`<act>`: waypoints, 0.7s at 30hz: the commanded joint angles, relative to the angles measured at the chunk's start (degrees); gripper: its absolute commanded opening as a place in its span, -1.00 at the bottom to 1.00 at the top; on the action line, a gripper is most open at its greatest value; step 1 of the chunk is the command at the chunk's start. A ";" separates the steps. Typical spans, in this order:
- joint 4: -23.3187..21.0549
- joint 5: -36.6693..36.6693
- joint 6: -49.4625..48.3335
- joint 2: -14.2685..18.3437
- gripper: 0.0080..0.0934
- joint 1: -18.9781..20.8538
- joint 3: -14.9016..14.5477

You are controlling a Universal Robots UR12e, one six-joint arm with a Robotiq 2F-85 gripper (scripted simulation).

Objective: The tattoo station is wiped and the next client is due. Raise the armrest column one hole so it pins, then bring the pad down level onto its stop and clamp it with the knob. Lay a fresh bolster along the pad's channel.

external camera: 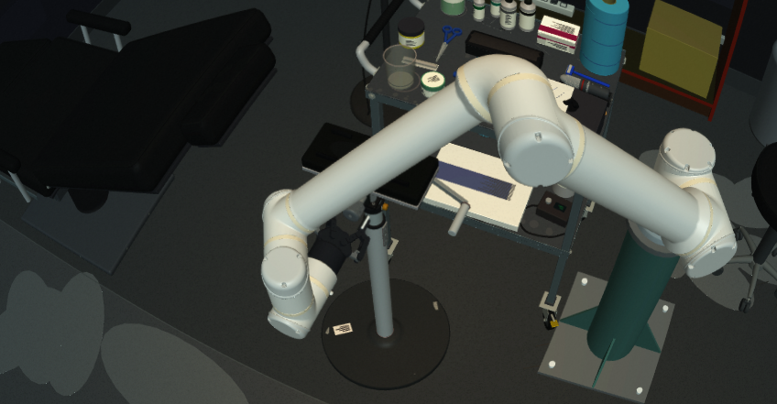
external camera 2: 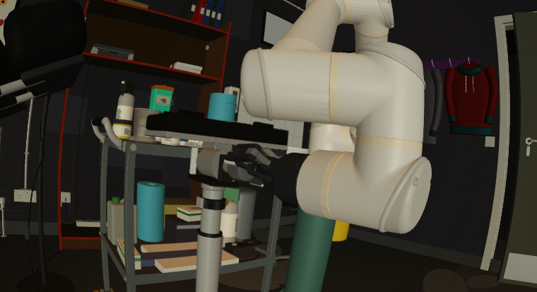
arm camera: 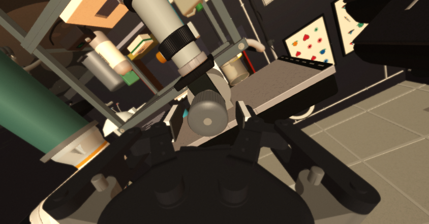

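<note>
Only the middle of the black armrest pad (external camera: 349, 156) is hidden under my forearm in the side camera; from the second side camera the pad (external camera 2: 216, 127) lies level on top of the column. The grey column (external camera: 379, 275) rises from a round black floor base (external camera: 386, 333). A grey ribbed knob (arm camera: 207, 117) sticks out sideways just under the pad. My gripper (arm camera: 207, 120) is open, its fingers standing on either side of the knob and holding nothing. The black bolster (external camera: 504, 47) lies on the trolley's top shelf, and part of it is behind my elbow.
Behind the armrest stands the grey trolley (external camera: 491, 128) with bottles, scissors (external camera: 448, 39), a beaker and a blue paper roll (external camera: 604, 29). The black client chair (external camera: 125, 100) fills the left. My green pedestal (external camera: 627, 296) stands on the right.
</note>
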 commanded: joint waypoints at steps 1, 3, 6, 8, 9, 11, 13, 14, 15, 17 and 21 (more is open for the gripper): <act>-0.01 -0.01 0.00 -0.06 0.41 -0.01 -0.02; -0.04 -0.05 0.00 -0.09 0.41 -0.03 0.04; -0.06 -0.06 0.00 -0.11 0.41 -0.05 0.07; -0.06 -0.06 0.00 -0.11 0.41 -0.05 0.08; -0.06 -0.06 0.00 -0.11 0.41 -0.05 0.08; -0.06 -0.07 0.00 -0.11 0.41 -0.06 0.08; -0.06 -0.07 0.00 -0.11 0.41 -0.06 0.08; -0.06 -0.07 0.00 -0.11 0.41 -0.06 0.08; -0.06 -0.07 0.00 -0.11 0.41 -0.06 0.09; -0.06 -0.07 0.00 -0.11 0.38 -0.06 0.09; -0.06 -0.07 0.00 -0.11 0.19 -0.06 0.09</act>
